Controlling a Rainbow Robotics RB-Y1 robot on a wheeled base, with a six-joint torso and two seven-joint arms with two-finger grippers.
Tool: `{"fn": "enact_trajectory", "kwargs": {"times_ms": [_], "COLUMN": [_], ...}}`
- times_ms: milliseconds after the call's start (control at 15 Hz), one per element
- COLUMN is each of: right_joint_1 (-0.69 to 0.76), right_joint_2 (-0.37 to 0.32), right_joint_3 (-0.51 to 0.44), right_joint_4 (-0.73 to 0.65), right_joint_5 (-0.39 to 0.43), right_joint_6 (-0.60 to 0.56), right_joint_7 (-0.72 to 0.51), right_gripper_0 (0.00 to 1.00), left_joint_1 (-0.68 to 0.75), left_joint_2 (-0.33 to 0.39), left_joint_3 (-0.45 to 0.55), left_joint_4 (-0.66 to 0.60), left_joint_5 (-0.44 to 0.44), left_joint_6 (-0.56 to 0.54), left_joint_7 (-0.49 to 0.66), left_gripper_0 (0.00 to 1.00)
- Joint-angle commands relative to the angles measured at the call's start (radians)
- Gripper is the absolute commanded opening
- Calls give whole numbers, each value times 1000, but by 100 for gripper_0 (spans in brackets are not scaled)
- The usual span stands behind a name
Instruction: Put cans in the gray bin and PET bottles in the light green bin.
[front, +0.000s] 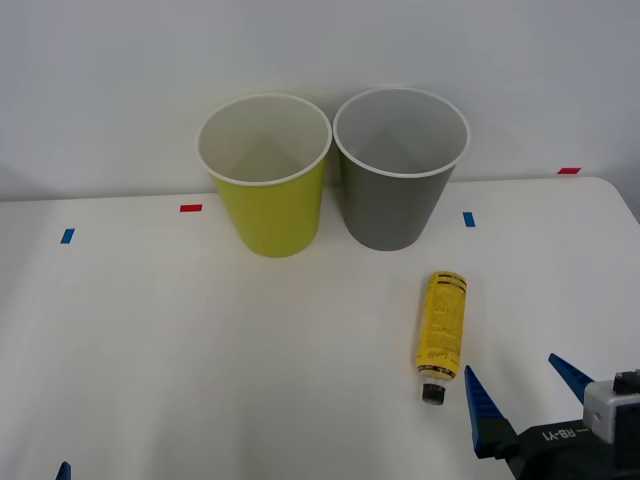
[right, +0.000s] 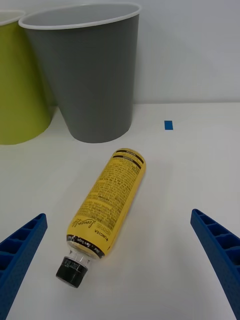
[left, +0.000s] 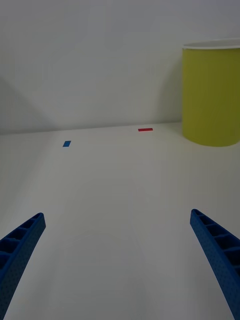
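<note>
A PET bottle (front: 442, 335) with a yellow label and black cap lies on its side on the white table, cap toward me, in front of the gray bin (front: 398, 170). The light green bin (front: 266, 178) stands just left of the gray one. My right gripper (front: 522, 385) is open at the table's near right, just behind and right of the bottle's cap. In the right wrist view the bottle (right: 105, 207) lies ahead between the spread fingers (right: 217, 255), with the gray bin (right: 90, 75) behind it. My left gripper (left: 120, 260) is open over bare table; the light green bin (left: 211, 95) stands ahead of it.
Small blue tape marks (front: 468, 218) and red tape marks (front: 190, 208) lie on the white table (front: 200, 350). A white wall rises just behind both bins. The table's right edge runs close to my right arm (front: 570, 445).
</note>
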Motion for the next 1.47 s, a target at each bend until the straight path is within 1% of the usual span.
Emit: {"fn": "enact_trajectory", "kwargs": {"times_ms": [67,200,267,467,533,667,733,800,867,1000,1067,1133,1267,1400,1467], "right_joint_1": [-94,-158,-193,-316,-364,-436,-482,-518,-540,-554,-561,-577,-627,-684,-739], "right_joint_2": [12,39,50,71,84,96,105,119,139,182,208,231,271,292,303], "right_joint_3": [-15,-15,-15,-2,4,1,-1,-5,-5,11,30,36,31,18,1], "right_joint_4": [-47,-47,-49,-49,-51,-49,-49,-49,-49,-47,-32,-17,28,89,123], "right_joint_5": [-3,52,66,112,124,121,122,121,129,175,208,225,231,231,225], "right_joint_6": [163,262,314,498,582,716,811,881,926,956,956,955,956,970,1022], "right_joint_7": [-36,-53,-62,-180,-226,-257,-260,-260,-251,-235,-228,-218,-198,-177,-163], "right_gripper_0": [100,100,100,100,100,100,100,100,100,100,100,100,100,100,100], "left_joint_1": [0,0,0,0,0,0,0,0,0,0,0,0,0,0,0], "left_joint_2": [0,0,0,0,0,0,0,0,0,0,0,0,0,0,0], "left_joint_3": [0,0,0,0,0,0,0,0,0,0,0,0,0,0,0], "left_joint_4": [0,0,0,0,0,0,0,0,0,0,0,0,0,0,0], "left_joint_5": [0,0,0,0,0,0,0,0,0,0,0,0,0,0,0], "left_joint_6": [0,0,0,0,0,0,0,0,0,0,0,0,0,0,0], "left_joint_7": [0,0,0,0,0,0,0,0,0,0,0,0,0,0,0], "left_gripper_0": [100,100,100,100,100,100,100,100,100,100,100,100,100,100,100]}}
